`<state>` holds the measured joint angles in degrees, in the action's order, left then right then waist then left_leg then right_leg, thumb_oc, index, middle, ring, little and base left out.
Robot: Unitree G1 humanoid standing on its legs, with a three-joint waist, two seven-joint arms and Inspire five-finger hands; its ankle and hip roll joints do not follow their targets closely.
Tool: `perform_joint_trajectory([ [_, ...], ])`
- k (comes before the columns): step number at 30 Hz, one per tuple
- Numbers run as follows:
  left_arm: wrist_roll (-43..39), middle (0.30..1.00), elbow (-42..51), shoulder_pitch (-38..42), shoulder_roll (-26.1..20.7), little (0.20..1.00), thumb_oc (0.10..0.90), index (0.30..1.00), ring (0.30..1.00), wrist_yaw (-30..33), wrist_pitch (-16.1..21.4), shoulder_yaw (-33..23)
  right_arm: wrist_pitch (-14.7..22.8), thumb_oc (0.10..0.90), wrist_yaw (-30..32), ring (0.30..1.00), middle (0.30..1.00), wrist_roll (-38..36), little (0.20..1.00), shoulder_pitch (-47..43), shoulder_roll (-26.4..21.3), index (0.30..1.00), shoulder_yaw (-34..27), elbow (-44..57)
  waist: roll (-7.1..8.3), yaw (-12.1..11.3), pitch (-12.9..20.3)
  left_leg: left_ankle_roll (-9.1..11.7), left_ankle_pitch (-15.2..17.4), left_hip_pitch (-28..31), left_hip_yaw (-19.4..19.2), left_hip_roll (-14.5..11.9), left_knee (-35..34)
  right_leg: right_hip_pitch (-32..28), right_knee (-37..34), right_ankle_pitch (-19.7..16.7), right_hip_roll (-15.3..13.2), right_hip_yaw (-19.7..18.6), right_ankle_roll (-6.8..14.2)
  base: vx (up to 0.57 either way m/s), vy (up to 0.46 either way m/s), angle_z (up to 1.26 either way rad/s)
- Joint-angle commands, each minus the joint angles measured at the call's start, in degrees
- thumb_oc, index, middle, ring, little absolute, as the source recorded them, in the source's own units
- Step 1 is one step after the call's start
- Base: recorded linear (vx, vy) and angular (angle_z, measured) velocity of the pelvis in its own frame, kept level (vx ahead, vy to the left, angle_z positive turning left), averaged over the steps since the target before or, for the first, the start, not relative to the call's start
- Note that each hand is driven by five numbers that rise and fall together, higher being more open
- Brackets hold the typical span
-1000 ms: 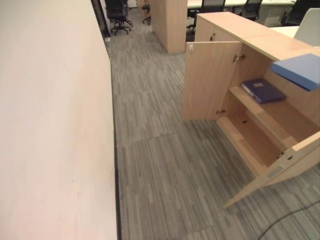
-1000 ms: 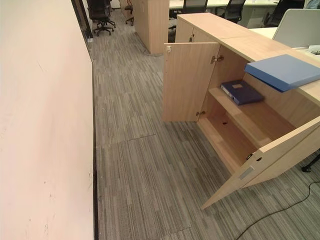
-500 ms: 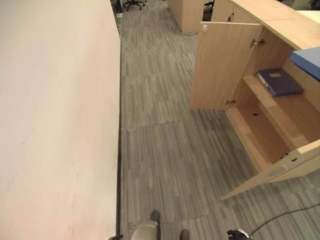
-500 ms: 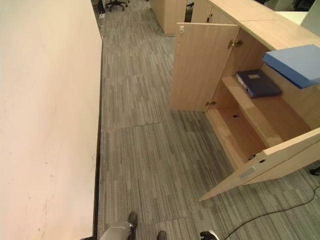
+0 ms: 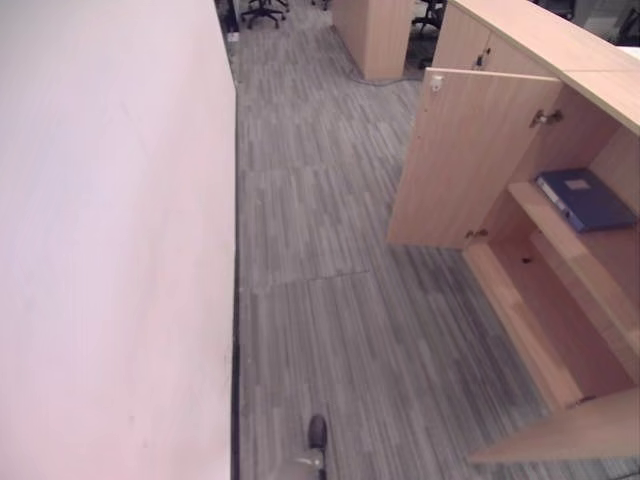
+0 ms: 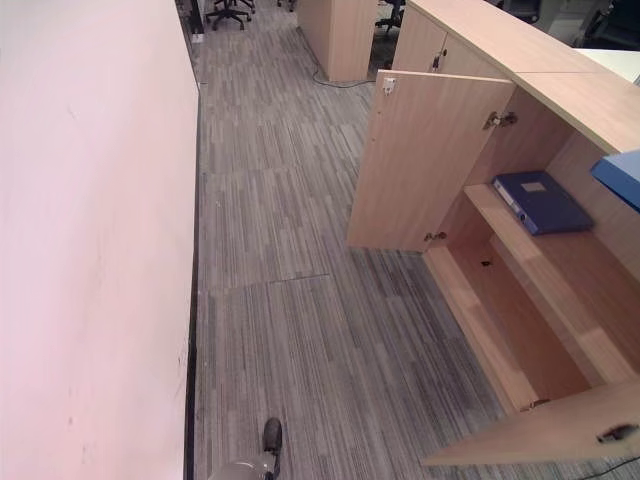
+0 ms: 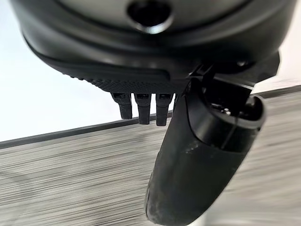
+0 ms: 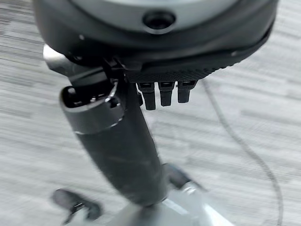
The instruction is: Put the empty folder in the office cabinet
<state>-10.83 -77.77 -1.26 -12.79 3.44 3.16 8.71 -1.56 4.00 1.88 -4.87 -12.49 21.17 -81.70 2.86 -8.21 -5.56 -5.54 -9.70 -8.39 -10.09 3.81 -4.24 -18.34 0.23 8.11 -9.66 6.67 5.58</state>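
While the office cabinet (image 6: 520, 290) stands at the right with both doors swung open, a dark blue folder (image 6: 541, 200) lies flat on its upper shelf (image 6: 560, 270), and the lower shelf beneath it is bare. At the right edge, a light blue folder (image 6: 620, 178) rests on the cabinet's top, its corner overhanging the opening. Grey striped carpet (image 6: 300, 330) runs between the cabinet and a pale wall (image 6: 90, 250) on the left. The left hand (image 7: 155, 56) hangs over the carpet by the wall's base, fingers (image 7: 143, 106) straight and apart from the thumb, holding nothing. The right hand (image 8: 155, 52) hangs over carpet too, fingers (image 8: 162, 96) straight, empty.
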Motion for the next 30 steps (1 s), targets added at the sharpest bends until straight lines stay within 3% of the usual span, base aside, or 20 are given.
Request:
perform_joint_trajectory([
  [1, 0.06, 0.900, -1.54, -3.20, -1.24, 0.900, 0.800, 0.900, 0.900, 0.40, 0.04, -0.51, -0.45, 0.800, -0.70, 0.900, 0.900, 0.08, 0.900, 0.07, -2.64, 0.900, -0.52, 1.19, -1.06, -2.19, 3.00, 5.76, 1.16, -7.35, 3.17, -3.67, 5.18, 4.20, 6.87, -4.35, -2.96, 0.70, 3.58, 0.11, 0.175, -0.08],
  [3, -0.01, 0.900, -1.86, -3.23, -1.50, 0.900, 0.800, 0.900, 0.900, 0.52, -0.15, -0.74, -0.50, 0.800, -0.53, 0.900, 0.900, -0.56, 0.900, -0.99, -3.22, 0.900, -0.98, 2.07, -1.46, -2.01, 2.74, 3.55, 3.46, -6.05, 2.89, -0.90, 5.63, 8.74, 16.32, -12.64, -5.65, 0.56, 3.42, 0.23, 0.374, -0.02],
  [4, -0.07, 0.900, -1.63, -3.63, -1.91, 0.900, 0.800, 0.900, 0.900, 0.53, -0.42, -0.79, -0.61, 0.800, -0.20, 0.900, 0.900, -0.83, 0.900, -1.42, -3.55, 0.900, -1.13, 2.65, -2.35, -1.32, 2.01, 1.60, 5.01, -3.69, 3.38, 1.06, 5.42, 11.77, 25.55, -17.32, -7.25, 1.38, 2.00, 0.29, 0.456, 0.17],
  [5, -0.11, 0.900, -1.61, -4.09, -2.20, 0.900, 0.800, 0.900, 0.900, 0.48, -0.60, -1.04, -0.63, 0.800, 0.00, 0.900, 0.900, -0.80, 0.900, -1.49, -3.61, 0.900, -1.09, 2.84, -3.10, -0.76, 1.56, 0.79, 5.83, -1.42, 3.77, 1.64, 4.55, 14.27, 29.95, -17.97, -8.21, 2.46, 1.44, 0.22, 0.331, 0.32],
  [6, -0.10, 0.900, -1.61, -4.10, -2.20, 0.900, 0.800, 0.900, 0.900, 0.48, -0.60, -1.05, -0.64, 0.800, 0.00, 0.900, 0.900, -0.80, 0.900, -1.49, -3.60, 0.900, -1.09, 2.84, -3.06, -0.75, 1.53, 0.78, 5.82, -1.38, 3.76, 1.69, 4.52, 14.28, 30.03, -17.92, -8.27, 2.44, 1.45, 0.22, 0.256, 0.35],
  [8, 0.12, 0.900, -1.80, -4.80, -2.57, 0.900, 0.800, 0.900, 0.900, 0.17, -0.84, -1.23, -0.49, 0.800, 0.29, 0.900, 0.900, -0.96, 0.900, -1.83, -3.52, 0.900, -0.71, 3.33, -5.13, 1.09, 0.20, 0.22, 7.45, 3.77, 5.61, 1.39, 2.52, 20.85, 34.14, -13.39, -7.10, 5.27, -0.78, 0.21, 0.161, 0.18],
  [9, 0.12, 0.900, -1.80, -4.79, -2.57, 0.900, 0.800, 0.900, 0.900, 0.17, -0.84, -1.24, -0.49, 0.800, 0.29, 0.900, 0.900, -0.96, 0.900, -1.84, -3.52, 0.900, -0.70, 3.33, -5.10, 1.12, 0.14, 0.23, 7.45, 3.83, 5.62, 1.43, 2.51, 20.82, 34.22, -13.31, -7.15, 5.28, -0.80, 0.13, 0.024, 0.21],
  [11, 0.17, 0.900, -2.27, -4.66, -2.82, 0.900, 0.800, 0.900, 0.900, -0.07, -0.92, -1.11, -0.33, 0.800, 0.28, 0.900, 0.900, -1.09, 0.900, -2.34, -3.59, 0.900, -0.35, 3.88, -6.25, 2.11, -1.65, 0.47, 8.19, 6.50, 6.82, 0.48, 2.00, 24.76, 32.10, -8.51, -4.51, 7.67, -1.86, 0.16, -0.008, 0.38],
  [12, 0.10, 0.900, -2.42, -4.75, -2.86, 0.900, 0.800, 0.900, 0.900, -0.07, -0.86, -1.03, -0.19, 0.800, 0.25, 0.900, 0.900, -1.13, 0.900, -2.60, -3.66, 0.900, -0.14, 4.45, -6.43, 2.54, -2.52, 0.64, 8.54, 7.49, 7.08, 0.33, 1.93, 26.54, 29.50, -8.60, -3.80, 8.83, -1.67, 0.23, -0.069, 0.15],
  [13, 0.16, 0.900, -2.53, -4.96, -2.73, 0.900, 0.800, 0.900, 0.900, -0.28, -0.80, -1.00, -0.06, 0.800, 0.12, 0.900, 0.900, -0.96, 0.900, -3.16, -3.87, 0.900, 0.28, 5.62, -6.24, 3.49, -3.97, 1.16, 9.34, 9.46, 7.24, 0.20, 1.63, 28.43, 22.11, -9.99, -2.64, 10.77, -0.76, 0.17, -0.065, -0.05],
  [14, 0.16, 0.900, -2.53, -4.96, -2.72, 0.900, 0.800, 0.900, 0.900, -0.28, -0.80, -1.00, -0.06, 0.800, 0.11, 0.900, 0.900, -0.96, 0.900, -3.16, -3.87, 0.900, 0.28, 5.63, -6.29, 3.53, -4.06, 1.18, 9.34, 9.58, 7.28, 0.14, 1.60, 28.24, 21.98, -10.04, -2.57, 10.84, -0.77, 0.27, -0.134, -0.06],
  [15, 0.76, 0.900, -2.58, -4.89, -2.42, 0.900, 0.800, 0.900, 0.900, -0.18, -0.56, -1.01, 0.14, 0.800, 0.44, 0.900, 0.900, -0.26, 0.900, -3.69, -4.43, 0.900, 0.69, 6.91, -5.58, 4.45, -5.13, 1.97, 10.69, 11.64, 7.33, 0.08, 1.44, 30.25, 12.82, -12.53, -2.23, 12.46, 0.73, 0.15, -0.083, 0.02],
  [16, 0.76, 0.900, -2.59, -4.89, -2.41, 0.900, 0.800, 0.900, 0.900, -0.18, -0.56, -1.01, 0.13, 0.800, 0.44, 0.900, 0.900, -0.26, 0.900, -3.69, -4.45, 0.900, 0.70, 6.92, -5.65, 4.47, -5.21, 1.99, 10.72, 11.75, 7.36, 0.00, 1.43, 30.05, 12.65, -12.60, -2.14, 12.53, 0.71, 0.26, -0.148, -0.02],
  [17, 0.83, 0.900, -2.52, -4.43, -2.27, 0.900, 0.800, 0.900, 0.900, -0.10, -0.43, -1.26, 0.04, 0.800, 0.64, 0.900, 0.900, -0.23, 0.900, -3.82, -4.63, 0.900, 0.38, 7.18, -5.14, 5.06, -5.66, 2.57, 11.60, 12.76, 7.80, 0.00, 1.39, 30.79, 7.64, -14.09, -1.66, 12.60, 1.52, 0.17, -0.106, 0.00],
  [21, 1.51, 0.900, -2.07, -2.82, -2.19, 0.900, 0.800, 0.900, 0.900, 0.20, -0.05, -1.51, -0.64, 0.800, 0.73, 0.900, 0.900, 0.60, 0.900, -3.12, -4.70, 0.900, -0.19, 5.71, -3.30, 6.13, -5.56, 3.66, 13.87, 14.38, 9.11, 0.07, 1.18, 31.27, -1.69, -17.38, -1.31, 10.64, 3.20, 0.28, -0.169, 0.16],
  [24, 2.13, 0.900, -2.14, -2.52, -1.88, 0.900, 0.800, 0.900, 0.900, 0.44, -0.08, -1.19, -0.73, 0.800, 0.80, 0.900, 0.900, 1.12, 0.900, -2.16, -5.00, 0.900, -0.13, 4.43, -2.76, 6.20, -4.55, 4.13, 15.11, 15.73, 9.45, -0.54, 0.39, 30.23, -0.96, -17.81, -1.61, 11.91, 2.75, 0.30, -0.173, 0.23],
  [25, 1.32, 0.900, -1.86, -1.73, -1.78, 0.900, 0.800, 0.900, 0.900, 0.59, 0.04, -0.79, -0.69, 0.800, 0.85, 0.900, 0.900, 0.87, 0.900, -1.97, -5.48, 0.900, -0.35, 4.05, -3.13, 6.89, -4.57, 4.68, 15.58, 15.20, 9.83, -2.48, 0.89, 32.77, 3.29, -16.57, -1.95, 11.85, 2.25, 0.14, -0.110, 0.29],
  [26, 1.32, 0.900, -1.86, -1.72, -1.78, 0.900, 0.800, 0.900, 0.900, 0.59, 0.04, -0.79, -0.69, 0.800, 0.85, 0.900, 0.900, 0.87, 0.900, -1.98, -5.48, 0.900, -0.35, 4.04, -3.12, 6.89, -4.51, 4.68, 15.59, 15.12, 9.83, -2.47, 0.92, 32.88, 3.39, -16.52, -1.98, 11.84, 2.25, 0.21, -0.174, 0.33],
  [29, 1.10, 0.900, -1.52, -0.37, -1.95, 0.900, 0.800, 0.900, 0.900, 0.84, 0.04, 0.36, -0.73, 0.800, 1.19, 0.900, 0.900, 0.05, 0.900, -1.84, -5.79, 0.900, -0.98, 3.44, -3.40, 7.62, -5.23, 4.86, 15.89, 14.76, 10.79, -3.77, 1.28, 35.30, 9.36, -14.08, -2.62, 11.36, 1.28, 0.17, -0.149, 0.41],
  [30, 0.53, 0.900, -0.72, 1.38, -2.29, 0.900, 0.800, 0.900, 0.900, 1.35, 0.17, 1.50, -0.50, 0.800, 1.66, 0.900, 0.900, -2.28, 0.900, -1.23, -6.02, 0.900, -2.53, 3.00, -3.59, 8.61, -5.66, 5.49, 16.92, 14.77, 11.80, -5.56, 1.94, 37.42, 15.95, -10.37, -2.95, 10.84, 0.04, 0.20, -0.168, 0.21],
])
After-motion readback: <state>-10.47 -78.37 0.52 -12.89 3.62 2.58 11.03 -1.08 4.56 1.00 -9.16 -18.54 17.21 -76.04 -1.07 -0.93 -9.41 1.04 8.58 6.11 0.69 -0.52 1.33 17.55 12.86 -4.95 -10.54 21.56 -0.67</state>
